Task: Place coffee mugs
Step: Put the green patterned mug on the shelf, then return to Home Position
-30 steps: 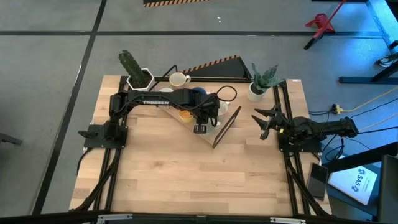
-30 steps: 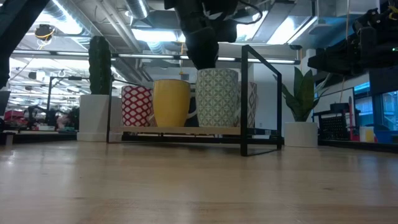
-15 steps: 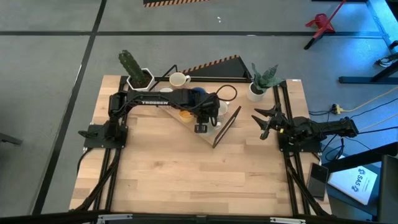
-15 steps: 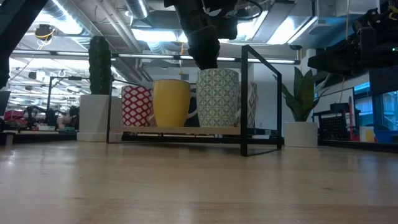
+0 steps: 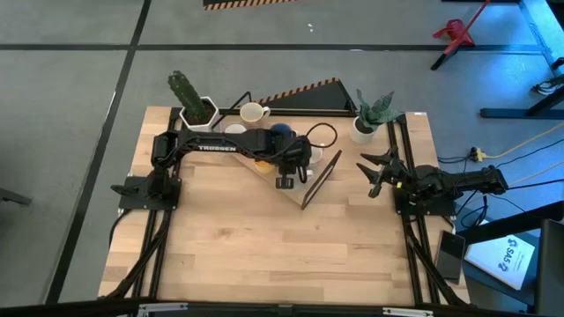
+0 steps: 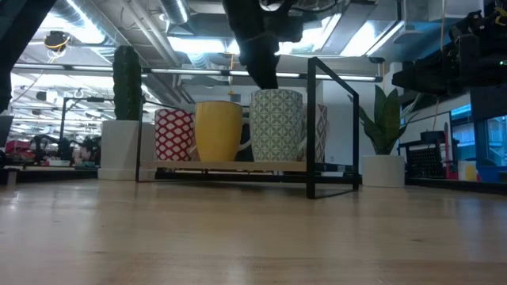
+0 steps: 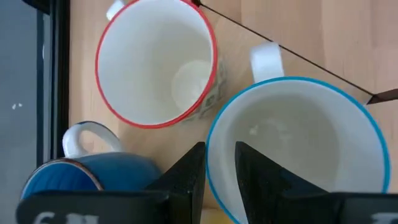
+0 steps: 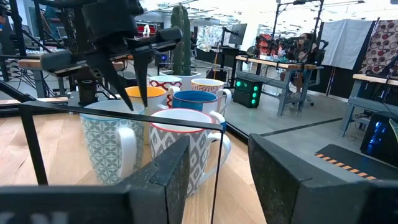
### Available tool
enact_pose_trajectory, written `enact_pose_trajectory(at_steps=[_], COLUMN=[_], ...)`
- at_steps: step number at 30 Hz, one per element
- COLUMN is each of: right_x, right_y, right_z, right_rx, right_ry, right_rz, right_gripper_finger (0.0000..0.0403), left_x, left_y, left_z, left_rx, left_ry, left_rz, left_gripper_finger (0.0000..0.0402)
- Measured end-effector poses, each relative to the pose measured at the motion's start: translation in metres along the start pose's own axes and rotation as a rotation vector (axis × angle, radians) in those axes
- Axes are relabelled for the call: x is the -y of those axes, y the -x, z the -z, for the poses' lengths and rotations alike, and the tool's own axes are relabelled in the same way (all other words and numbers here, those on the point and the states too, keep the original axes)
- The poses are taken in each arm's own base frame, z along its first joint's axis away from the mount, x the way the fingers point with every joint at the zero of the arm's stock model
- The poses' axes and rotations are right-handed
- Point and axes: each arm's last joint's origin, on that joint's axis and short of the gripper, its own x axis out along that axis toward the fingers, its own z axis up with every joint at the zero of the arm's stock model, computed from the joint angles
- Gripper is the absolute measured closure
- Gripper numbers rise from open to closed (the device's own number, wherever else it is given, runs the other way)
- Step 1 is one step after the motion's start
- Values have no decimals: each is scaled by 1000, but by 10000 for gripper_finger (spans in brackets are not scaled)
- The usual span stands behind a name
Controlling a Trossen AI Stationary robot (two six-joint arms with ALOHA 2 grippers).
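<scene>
Left hand (image 5: 284, 181) lifted slightly off green-patterned mug (image 6: 277, 125), fingers parted over its blue rim, right hand (image 5: 377, 173) spread, idle at desk (image 5: 264, 255) edge.

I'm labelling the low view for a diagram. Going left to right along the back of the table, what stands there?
Cactus in a white pot → red-patterned mug → yellow mug → green-patterned mug → leafy plant in a white pot.
</scene>
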Motion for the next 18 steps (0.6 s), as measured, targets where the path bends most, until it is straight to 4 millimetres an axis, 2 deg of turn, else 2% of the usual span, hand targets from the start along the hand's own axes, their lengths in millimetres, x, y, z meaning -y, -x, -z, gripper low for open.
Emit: enact_pose_trajectory(at_steps=[7,18], right_x=[0,0], right_y=[0,0], right_z=[0,0], right_rx=[0,0], right_ry=[0,0], right_rz=[0,0], right_gripper_finger=[253,253], left_x=[2,-16], left_y=[2,34], left_z=[0,-18], left_rx=[18,138], left_ry=[11,67], left_rz=[78,26], left_gripper_finger=[321,321])
